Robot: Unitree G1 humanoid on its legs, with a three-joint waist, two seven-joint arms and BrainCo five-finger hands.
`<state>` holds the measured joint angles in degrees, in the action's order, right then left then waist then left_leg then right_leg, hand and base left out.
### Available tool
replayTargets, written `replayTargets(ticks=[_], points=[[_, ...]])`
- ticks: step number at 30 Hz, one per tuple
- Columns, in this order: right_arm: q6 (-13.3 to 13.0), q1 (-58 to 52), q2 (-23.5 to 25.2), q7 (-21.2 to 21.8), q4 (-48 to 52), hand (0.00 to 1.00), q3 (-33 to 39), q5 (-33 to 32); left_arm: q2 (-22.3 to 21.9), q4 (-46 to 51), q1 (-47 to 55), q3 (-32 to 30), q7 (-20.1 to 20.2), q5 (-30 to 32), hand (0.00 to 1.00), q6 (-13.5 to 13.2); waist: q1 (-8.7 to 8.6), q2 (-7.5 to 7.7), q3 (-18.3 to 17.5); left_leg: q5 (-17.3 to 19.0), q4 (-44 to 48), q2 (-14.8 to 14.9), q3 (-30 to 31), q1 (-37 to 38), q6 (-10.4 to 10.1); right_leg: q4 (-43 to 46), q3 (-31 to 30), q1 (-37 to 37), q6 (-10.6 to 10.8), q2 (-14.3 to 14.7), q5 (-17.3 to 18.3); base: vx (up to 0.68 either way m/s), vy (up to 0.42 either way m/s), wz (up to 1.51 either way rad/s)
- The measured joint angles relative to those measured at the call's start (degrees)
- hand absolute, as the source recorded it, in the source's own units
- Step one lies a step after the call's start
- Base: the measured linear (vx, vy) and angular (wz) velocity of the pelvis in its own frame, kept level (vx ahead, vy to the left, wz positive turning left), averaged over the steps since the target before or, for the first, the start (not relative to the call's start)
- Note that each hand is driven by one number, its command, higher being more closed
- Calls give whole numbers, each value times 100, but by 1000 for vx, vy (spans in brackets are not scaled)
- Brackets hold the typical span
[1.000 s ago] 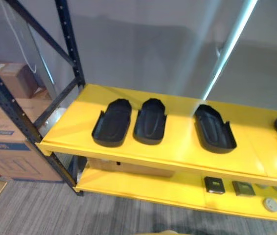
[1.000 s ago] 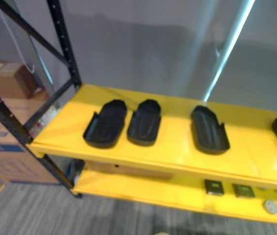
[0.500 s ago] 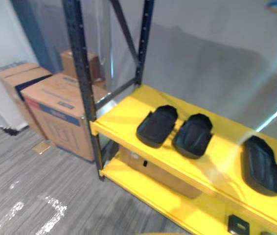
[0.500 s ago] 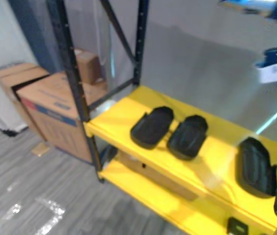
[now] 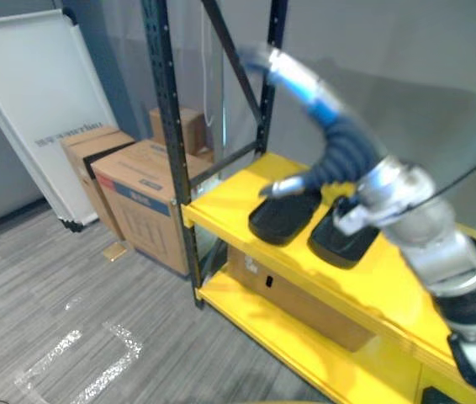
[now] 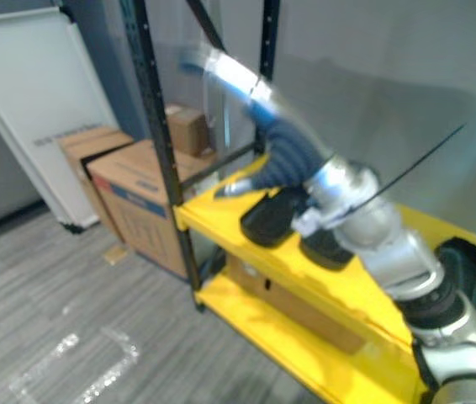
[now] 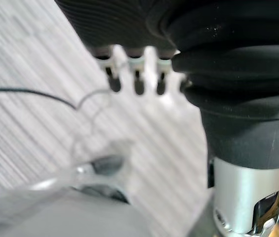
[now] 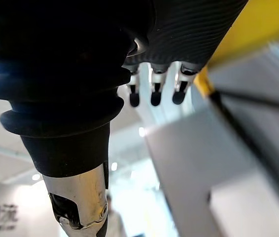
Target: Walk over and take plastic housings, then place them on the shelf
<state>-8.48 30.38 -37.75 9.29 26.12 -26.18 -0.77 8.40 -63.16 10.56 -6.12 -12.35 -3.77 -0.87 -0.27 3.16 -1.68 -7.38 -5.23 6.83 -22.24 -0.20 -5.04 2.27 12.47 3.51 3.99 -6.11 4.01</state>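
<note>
Several cardboard boxes point(image 5: 141, 198) are set left of the yellow shelf point(image 5: 221, 202), on which plastic housings point(image 5: 284, 217) are laid side by side. The right hand point(image 5: 297, 77) is held above them, released and empty; the left hand point(image 7: 137, 74) is likewise released.

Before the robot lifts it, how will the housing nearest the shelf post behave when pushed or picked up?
This housing looks like a thin moulded shell, so probably stiff and light. It lies flat on the glossy yellow shelf, so a push would likely slide it, not roll.
</note>
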Motion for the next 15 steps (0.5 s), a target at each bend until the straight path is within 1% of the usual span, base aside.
replayTargets(ticks=[1, 2, 3, 5, 6, 8, 9, 10, 12, 13, 14, 15], points=[[24, -85, 89, 172, 0, 0, -233, -3, 21, 2, -9, 3, 1, 29, 0, -8, 17, 21, 13, 0, 0, -4, 0, -4, 2, -2, 0, -1, 1, -4, -3, 0, 0, 0], [92, -165, 212, 465, -5, 0, -492, 64, 40, 2, -29, 2, 4, 34, 0, -17, 47, 101, 46, -5, 0, -7, 2, -16, 10, -10, 0, -9, -5, -5, -18, 36, 14, 1], [149, -227, 288, 618, -24, 0, -657, 115, 48, 2, -45, 3, 7, 39, 0, -21, 80, 117, 68, -13, 1, -11, 7, -46, 21, -14, 0, -35, -30, -7, -47, 39, 12, 4], [321, -289, 474, 868, -202, 0, -939, 197, 132, 2, -86, 7, 21, 45, 0, -35, 125, 253, 68, -29, 1, -18, 40, -102, 42, -44, 17, -59, -37, -3, -73, 68, 3, 8], [435, -296, 598, 944, -399, 0, -985, 222, 143, 2, -118, 12, 23, 48, 0, -44, 149, 283, 83, -35, 2, -30, 72, -124, 50, -48, 33, -61, -38, -6, -74, 67, 2, 11], [602, -300, 719, 940, -696, 0, -1079, 236, 145, 3, -172, 23, 32, 170, 0, -71, 182, 270, 93, -48, 2, -45, 116, -205, 67, -46, 74, -121, -37, -15, -75, 49, 13, 12], [699, -300, 759, 931, -881, 0, -1153, 382, 144, 5, -246, 45, 35, 206, 0, -108, 236, 245, 151, -56, 2, -42, 120, -232, 78, -40, 75, -147, -35, -11, -81, 43, 14, 8], [735, -302, 774, 921, -983, 0, -1189, 408, 146, 10, -271, 71, 37, 206, 0, -126, 257, 229, 176, -61, 2, -40, 132, -256, 83, -41, 86, -162, -35, -8, -84, 21, 5, 9], [769, -301, 878, 764, -1353, 0, -1254, 628, 146, 37, -374, 130, 62, 204, 0, -158, 278, 170, 306, -110, 4, -27, 219, -398, 105, -30, 154, -266, -44, 15, -91, 8, 0, 17], [770, -293, 893, 697, -1427, 0, -1253, 675, 148, 43, -415, 153, 80, 203, 0, -158, 280, 190, 365, -125, 5, -24, 247, -423, 114, -26, 169, -278, -47, 24, -95, -6, 1, 14], [745, -283, 925, 524, -1557, 0, -1247, 792, 156, 114, -502, 241, 111, 194, 0, -161, 310, 116, 565, -140, 14, -7, 268, -488, 103, 12, 176, -342, -49, 38, -96, -20, 4, 8], [741, -270, 945, 420, -1603, 0, -1234, 846, 155, 162, -548, 249, 131, 193, 0, -175, 334, 149, 629, -157, 37, 3, 276, -530, 112, 45, 177, -396, -52, 48, -98, -24, 9, 4]])
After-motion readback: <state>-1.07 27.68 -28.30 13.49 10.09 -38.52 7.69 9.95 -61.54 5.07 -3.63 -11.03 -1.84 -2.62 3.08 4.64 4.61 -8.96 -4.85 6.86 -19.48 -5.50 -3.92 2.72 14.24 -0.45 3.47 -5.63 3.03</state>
